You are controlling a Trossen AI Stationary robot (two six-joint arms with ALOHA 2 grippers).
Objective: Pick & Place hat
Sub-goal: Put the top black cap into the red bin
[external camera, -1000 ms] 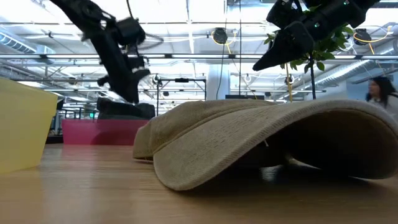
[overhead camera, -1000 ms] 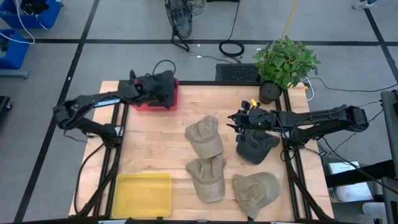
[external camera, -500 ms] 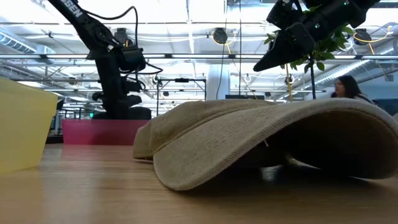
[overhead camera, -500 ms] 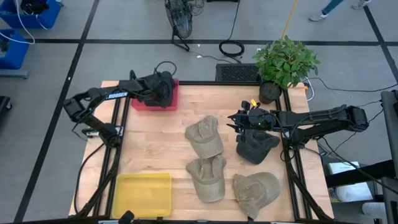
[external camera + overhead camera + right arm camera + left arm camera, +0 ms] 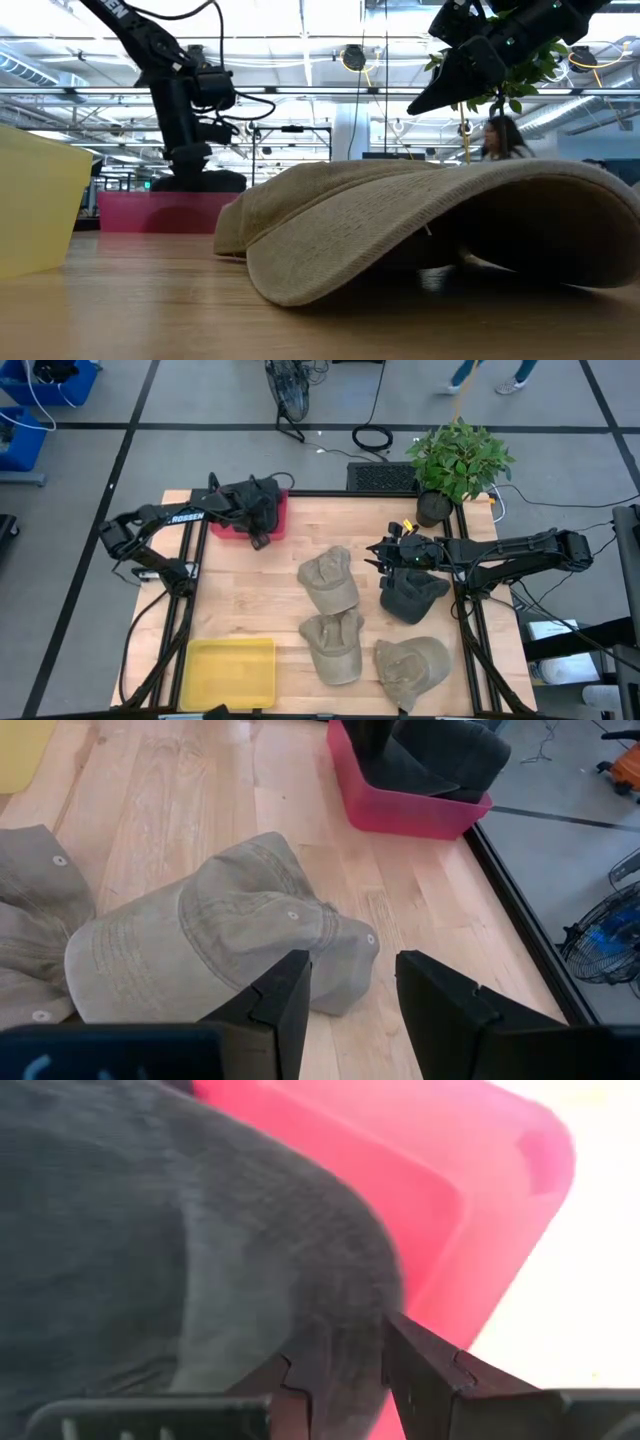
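Note:
A dark grey hat [image 5: 262, 498] lies in the pink bin [image 5: 230, 528] at the table's far left; it also fills the left wrist view [image 5: 150, 1230]. My left gripper [image 5: 258, 532] points down at this hat's near side, with hat fabric showing in the gap [image 5: 345, 1350]. My right gripper [image 5: 378, 555] hangs open in the air right of centre, above a second dark hat. That hat [image 5: 410, 595] rests flat on the table. My left gripper stands with one finger [image 5: 290, 1390] on either side of the dark hat's curved edge [image 5: 340, 1310], coming from above inside the pink bin. Whether the fingers touch the fabric, I cannot tell. The hat rests in the bin.
Three tan hats lie in the table's middle and near right [image 5: 328, 580], [image 5: 333, 648], [image 5: 412, 665]. A yellow bin [image 5: 230, 672] sits at the near left corner. A potted plant [image 5: 455, 460] stands at the far right corner. Bare wood lies between the two bins.
My left arm has lowered its gripper into the pink bin and turned it. The dark hat stays in the bin. My right arm has kept still.

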